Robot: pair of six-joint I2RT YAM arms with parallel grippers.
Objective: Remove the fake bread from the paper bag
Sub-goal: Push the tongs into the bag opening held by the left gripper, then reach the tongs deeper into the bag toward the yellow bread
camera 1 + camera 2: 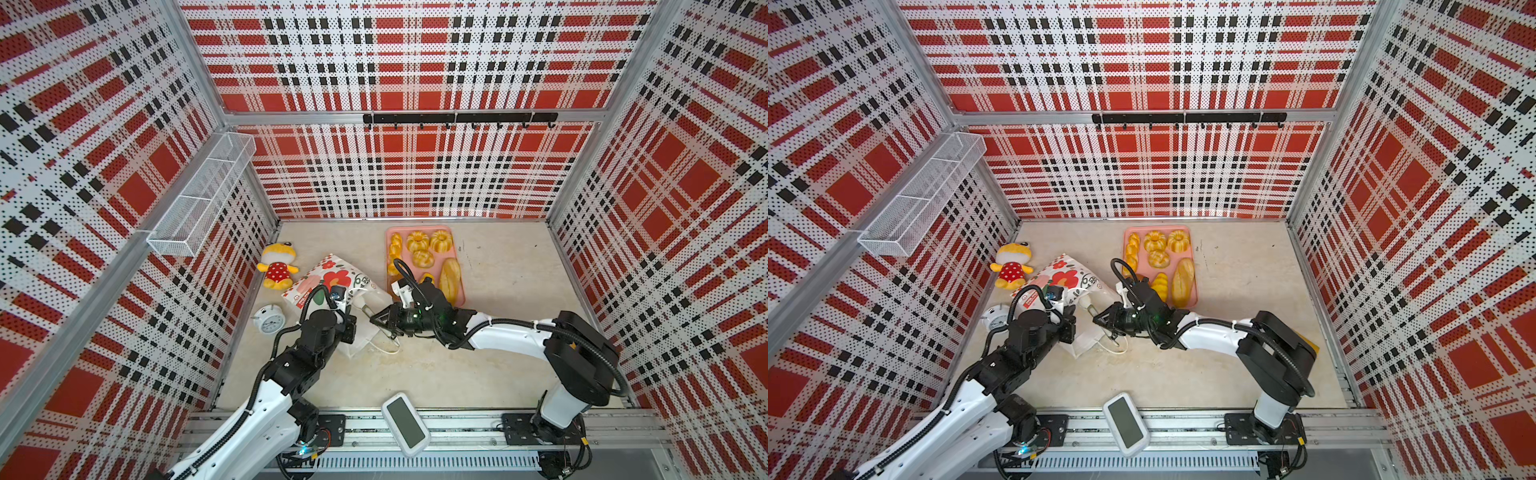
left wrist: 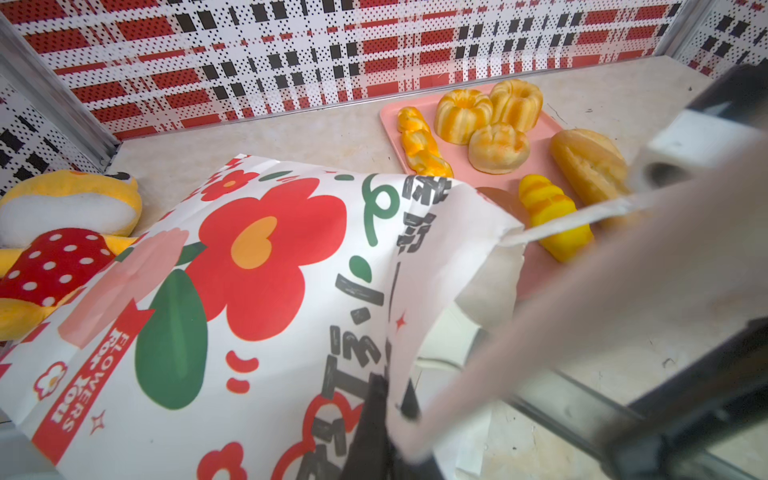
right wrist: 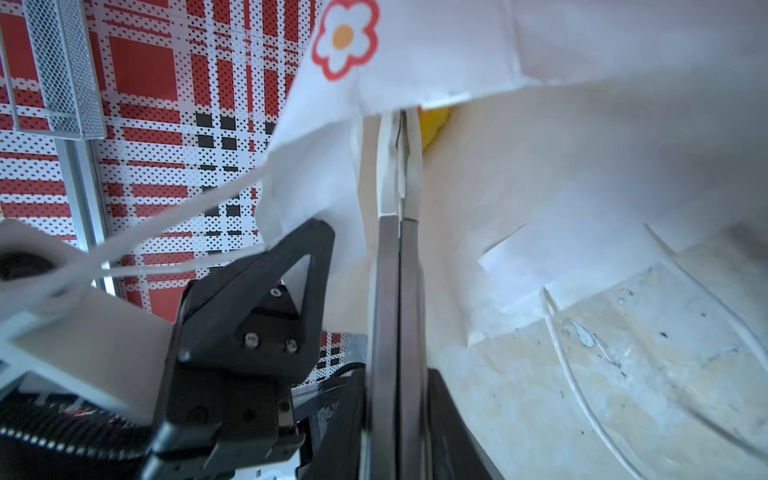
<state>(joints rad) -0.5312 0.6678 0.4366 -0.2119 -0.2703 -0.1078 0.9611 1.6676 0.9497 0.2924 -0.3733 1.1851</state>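
Well, my right jaws hold a pair of tongs, its arms pressed tight together, with nothing that I can see between them. They reach into the open mouth of the paper bag (image 1: 332, 276), which lies tipped over on the counter (image 1: 511, 332). A yellow bit of fake bread (image 3: 434, 122) peeks out right beside their tips. The bag's edge covers most of it, so I cannot tell which bread it is or if I touch it. My left jaws are clenched on the bag's rim, and they are mostly cut off in the left wrist view. Seven more breads (image 2: 498, 147) lie on the pink tray (image 1: 456, 249), just past my right arm (image 1: 511, 332), which hides one corner of it in both top views.
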